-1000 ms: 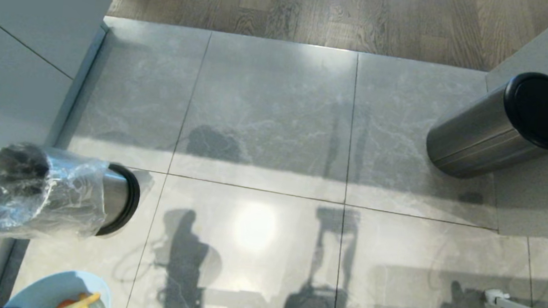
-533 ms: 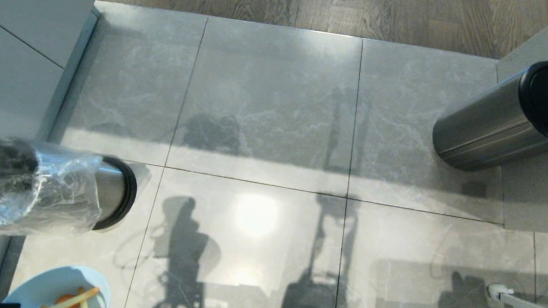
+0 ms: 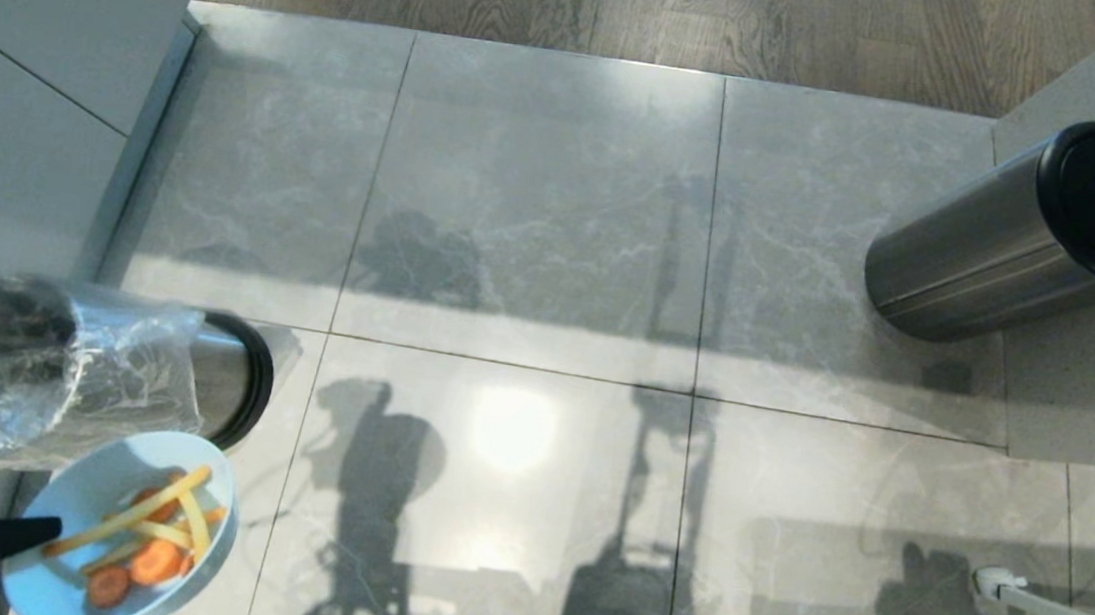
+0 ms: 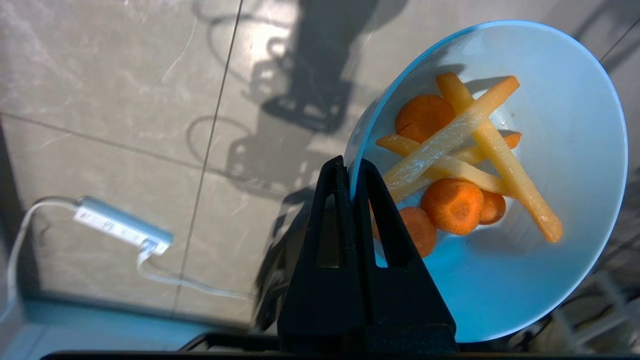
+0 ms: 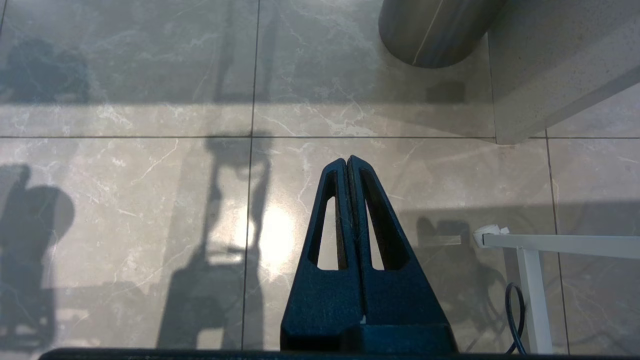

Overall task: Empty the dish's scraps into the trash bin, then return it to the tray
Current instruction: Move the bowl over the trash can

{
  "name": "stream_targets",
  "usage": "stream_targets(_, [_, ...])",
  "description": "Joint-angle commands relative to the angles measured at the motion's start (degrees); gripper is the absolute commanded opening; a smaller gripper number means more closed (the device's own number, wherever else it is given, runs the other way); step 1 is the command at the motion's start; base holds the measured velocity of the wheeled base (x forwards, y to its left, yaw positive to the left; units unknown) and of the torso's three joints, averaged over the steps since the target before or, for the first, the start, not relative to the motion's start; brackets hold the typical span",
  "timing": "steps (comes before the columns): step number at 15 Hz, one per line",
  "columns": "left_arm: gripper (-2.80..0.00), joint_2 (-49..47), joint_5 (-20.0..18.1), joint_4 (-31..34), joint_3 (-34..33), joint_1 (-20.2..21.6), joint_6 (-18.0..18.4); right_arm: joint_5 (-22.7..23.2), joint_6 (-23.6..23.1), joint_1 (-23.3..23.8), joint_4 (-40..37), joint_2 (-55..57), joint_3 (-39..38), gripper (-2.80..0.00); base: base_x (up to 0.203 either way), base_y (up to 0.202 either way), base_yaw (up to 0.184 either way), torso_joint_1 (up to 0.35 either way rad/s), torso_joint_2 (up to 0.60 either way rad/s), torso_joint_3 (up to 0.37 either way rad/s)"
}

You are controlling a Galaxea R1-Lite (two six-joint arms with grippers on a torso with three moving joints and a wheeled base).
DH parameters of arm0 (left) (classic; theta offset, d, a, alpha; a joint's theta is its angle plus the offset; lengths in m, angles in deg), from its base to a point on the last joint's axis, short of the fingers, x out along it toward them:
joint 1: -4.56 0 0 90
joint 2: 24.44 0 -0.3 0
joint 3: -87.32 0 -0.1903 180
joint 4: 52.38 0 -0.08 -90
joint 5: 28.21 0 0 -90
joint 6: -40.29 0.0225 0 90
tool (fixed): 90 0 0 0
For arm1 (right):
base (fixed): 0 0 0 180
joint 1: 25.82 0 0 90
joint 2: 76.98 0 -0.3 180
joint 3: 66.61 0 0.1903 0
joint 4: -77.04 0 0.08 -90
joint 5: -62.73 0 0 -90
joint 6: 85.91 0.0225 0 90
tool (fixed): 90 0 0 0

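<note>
While clamped by its rim between the pressed-together fingers of the left gripper (image 4: 350,172), the dish (image 3: 124,528) now sits higher and fuller in the head view than a second ago, just beside the trash bin (image 3: 59,371) and short of its lined mouth, apart from it. Reads as an approach under way: tipping judged next, emptying not yet done. Scraps (image 4: 465,160) all inside the bowl, heaped toward the lower side of the tilted dish. Count, left wrist view: four orange carrot rounds visible, a fifth orange end showing behind the sticks; roughly four pale yellow sticks, overlap preventing certainty. Two steel cylinders: the lined bin at the robot's left, a black-topped cylinder (image 3: 1016,242) well apart at the right. No tray in view. Right gripper (image 5: 348,162) empty, fingers pressed together, parked over the floor tiles (image 3: 535,226).
</note>
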Motion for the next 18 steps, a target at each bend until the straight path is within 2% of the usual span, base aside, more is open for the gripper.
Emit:
stream_targets(1, [-2.80, 0.1, -0.1, -4.4, -1.0, 0.7, -2.7, 0.0, 0.0, 0.0, 0.0, 0.0, 0.0, -2.80, 0.000, 0.000, 0.000, 0.000, 0.00, 0.000])
stream_targets(4, [-2.80, -0.1, 0.2, -14.3, -4.1, 2.4, -9.1, 0.0, 0.0, 0.0, 0.1, 0.0, 0.0, -2.80, 0.000, 0.000, 0.000, 0.000, 0.00, 0.000])
stream_targets(7, [-2.80, -1.7, 0.2, -18.3, -3.9, 6.8, -9.8, 0.0, 0.0, 0.0, 0.0, 0.0, 0.0, -2.80, 0.000, 0.000, 0.000, 0.000, 0.00, 0.000])
stream_targets(11, [-2.80, -8.5, -0.9, -26.5, -0.9, 17.8, -9.9, -0.1, 0.0, 0.0, 0.1, 0.0, 0.0, -2.80, 0.000, 0.000, 0.000, 0.000, 0.00, 0.000])
stream_targets(15, [-2.80, -13.3, -6.9, -27.9, 2.6, 31.4, -8.6, 0.0, 0.0, 0.0, 0.1, 0.0, 0.0, -2.80, 0.000, 0.000, 0.000, 0.000, 0.00, 0.000])
stream_targets(18, [-2.80, -20.0, -10.3, -33.4, 4.3, 41.1, -7.5, -0.1, 0.0, 0.0, 0.1, 0.0, 0.0, -2.80, 0.000, 0.000, 0.000, 0.000, 0.00, 0.000])
